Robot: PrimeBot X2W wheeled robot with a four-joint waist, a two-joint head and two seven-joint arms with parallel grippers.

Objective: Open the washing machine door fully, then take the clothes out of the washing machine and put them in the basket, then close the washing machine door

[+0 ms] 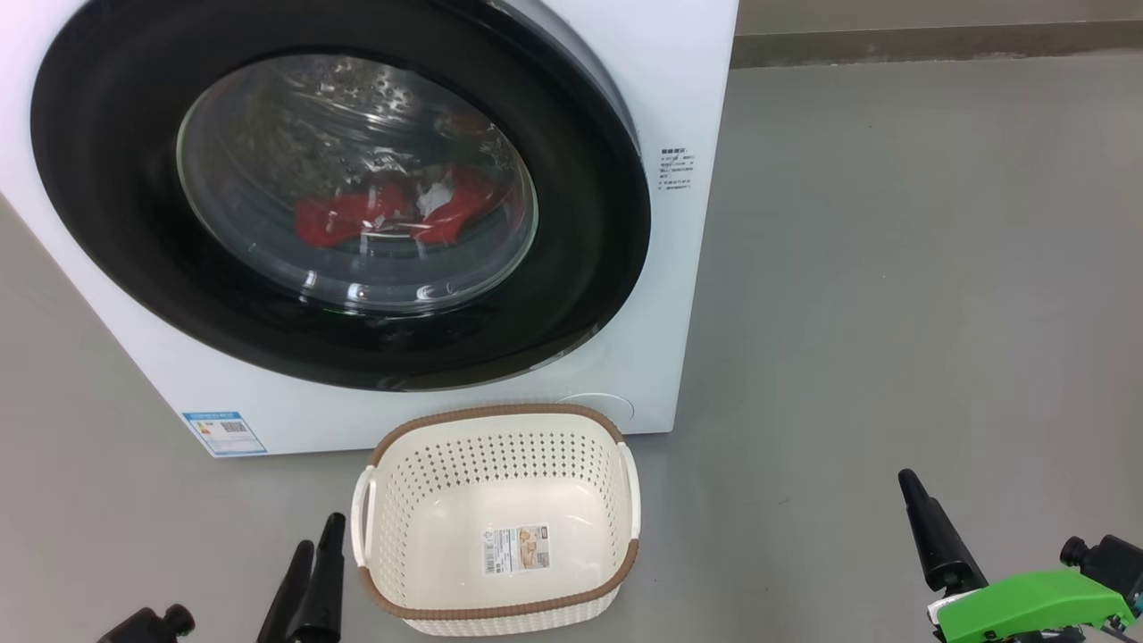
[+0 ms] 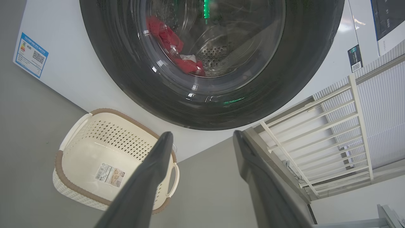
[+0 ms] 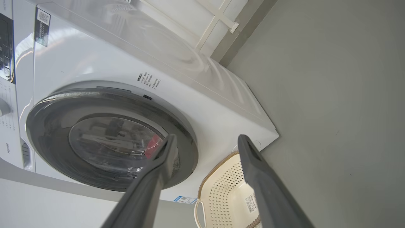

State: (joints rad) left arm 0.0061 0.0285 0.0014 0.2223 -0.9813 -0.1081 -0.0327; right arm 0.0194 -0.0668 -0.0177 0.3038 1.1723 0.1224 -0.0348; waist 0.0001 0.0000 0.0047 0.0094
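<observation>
Washing machine door (image 1: 116,205) looks slightly ajar, black rim off the white front of the washing machine (image 1: 688,295) along the right side; step 1 not begun. Clothes (image 1: 393,214), red w/ a white patch, lie low in the drum, seen thru the glass bowl, so nothing reachable until the door swings. Basket (image 1: 500,413) empty, paper label (image 1: 516,547) bare on its bottom; it stands on the floor (image 1: 893,268) just beside the machine base, below the door's lower edge. Presumably parked there to keep the carry short. Risk: it may sit in my way when I reach low. My left gripper (image 2: 203,134) has its jaws spread wide, holding nothing, low and to the basket's left, pointing up at the door. My right gripper (image 3: 207,136) likewise wide and empty, well apart to the right over bare floor, so the approach to the door's right edge is free. Whether the grey gap at the rim's upper right is the handle recess or not, cannot tell for sure. Next: find pull edge, hook a finger, swing fully.
</observation>
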